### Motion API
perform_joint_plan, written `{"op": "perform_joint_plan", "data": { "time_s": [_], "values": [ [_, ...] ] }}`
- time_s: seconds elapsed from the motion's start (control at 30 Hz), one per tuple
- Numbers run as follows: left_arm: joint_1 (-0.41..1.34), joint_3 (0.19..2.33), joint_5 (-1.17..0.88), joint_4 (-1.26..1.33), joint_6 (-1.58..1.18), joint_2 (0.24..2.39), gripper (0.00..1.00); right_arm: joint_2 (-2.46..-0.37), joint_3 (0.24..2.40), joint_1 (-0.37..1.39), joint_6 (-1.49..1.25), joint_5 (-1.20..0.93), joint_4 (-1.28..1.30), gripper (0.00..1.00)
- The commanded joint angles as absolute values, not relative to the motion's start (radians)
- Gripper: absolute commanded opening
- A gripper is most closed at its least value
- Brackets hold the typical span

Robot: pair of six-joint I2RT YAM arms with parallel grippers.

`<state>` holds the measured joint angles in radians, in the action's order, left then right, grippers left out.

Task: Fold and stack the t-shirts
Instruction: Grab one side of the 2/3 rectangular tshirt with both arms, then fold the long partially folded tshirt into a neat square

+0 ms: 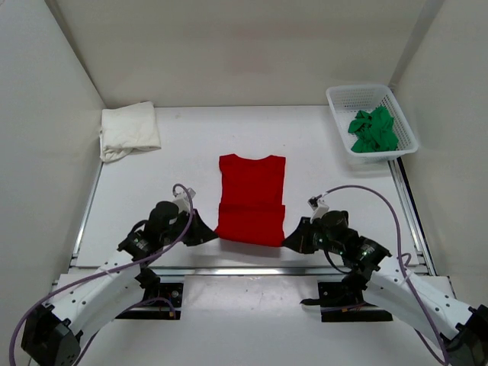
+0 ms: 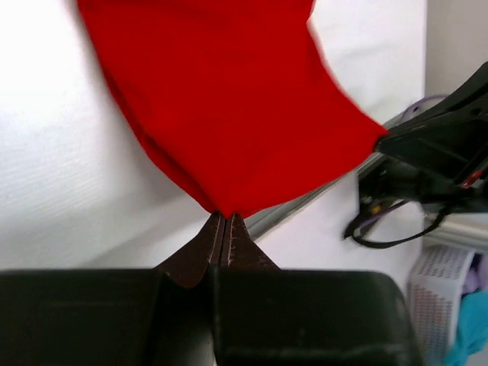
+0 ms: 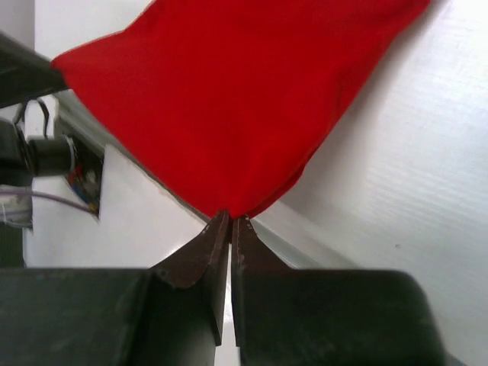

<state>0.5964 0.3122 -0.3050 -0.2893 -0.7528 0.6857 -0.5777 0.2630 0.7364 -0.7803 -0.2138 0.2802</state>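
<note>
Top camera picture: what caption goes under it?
The left claw and right claw pinch the red shirt by its near corners; cream shirt folded, green shirt in basket.

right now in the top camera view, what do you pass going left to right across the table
cream-white t-shirt → left gripper, shut on a near corner of the red t-shirt → red t-shirt → right gripper, shut on the other near corner → white mesh basket holding the green t-shirt

White arms [image 1: 107, 293], black claws [image 1: 216, 238], seemingly lilac cables [image 1: 366, 188]
</note>
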Motion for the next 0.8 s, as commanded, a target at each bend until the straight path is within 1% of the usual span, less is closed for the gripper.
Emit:
{"op": "perform_joint_plan", "data": {
  "time_s": [0.0,0.07,0.1,0.17,0.2,0.23,0.27,0.33,0.37,0.47,0.57,0.67,0.7,0.73,0.77],
  "values": [
    [0.539,0.489,-0.363,-0.365,-0.744,0.733,0.0,-0.654,0.441,0.668,-0.73,-0.189,0.347,0.0],
    [0.543,0.587,-0.321,-0.347,-0.71,0.802,0.0,-0.742,0.532,0.534,-0.616,-0.263,0.328,0.0],
    [0.538,0.644,-0.321,-0.324,-0.703,0.858,0.0,-0.802,0.587,0.499,-0.591,-0.305,0.302,0.0],
    [0.505,0.722,-0.308,-0.266,-0.684,0.952,0.0,-0.903,0.665,0.376,-0.511,-0.348,0.282,0.0],
    [0.468,0.762,-0.319,-0.246,-0.683,1.03,0.0,-0.99,0.736,0.347,-0.493,-0.406,0.25,0.0],
    [0.416,0.796,-0.33,-0.206,-0.67,1.113,0.0,-1.065,0.759,0.304,-0.476,-0.428,0.227,0.0],
    [0.407,0.82,-0.331,-0.195,-0.661,1.159,0.0,-1.109,0.825,0.279,-0.462,-0.429,0.218,0.0],
    [0.347,0.92,-0.316,-0.161,-0.663,1.337,0.0,-1.295,0.935,0.249,-0.431,-0.465,0.21,0.0],
    [0.328,0.945,-0.316,-0.149,-0.661,1.382,0.0,-1.342,1.004,0.245,-0.42,-0.465,0.21,0.0],
    [0.292,1.095,-0.293,-0.138,-0.67,1.608,0.0,-1.601,1.176,0.21,-0.403,-0.472,0.219,0.0],
    [0.268,1.202,-0.275,-0.152,-0.677,1.754,0.0,-1.753,1.326,0.183,-0.393,-0.503,0.244,0.0],
    [0.242,1.267,-0.247,-0.131,-0.704,1.833,0.0,-1.932,1.469,0.175,-0.39,-0.485,0.287,0.0],
    [0.235,1.279,-0.238,-0.121,-0.707,1.839,0.0,-1.96,1.53,0.173,-0.382,-0.476,0.305,0.0],
    [0.235,1.305,-0.235,-0.112,-0.715,1.871,0.02,-2.014,1.587,0.173,-0.38,-0.46,0.33,0.0],
    [0.233,1.34,-0.242,-0.112,-0.718,1.906,0.08,-2.055,1.613,0.175,-0.376,-0.457,0.342,0.0]
  ]
}}
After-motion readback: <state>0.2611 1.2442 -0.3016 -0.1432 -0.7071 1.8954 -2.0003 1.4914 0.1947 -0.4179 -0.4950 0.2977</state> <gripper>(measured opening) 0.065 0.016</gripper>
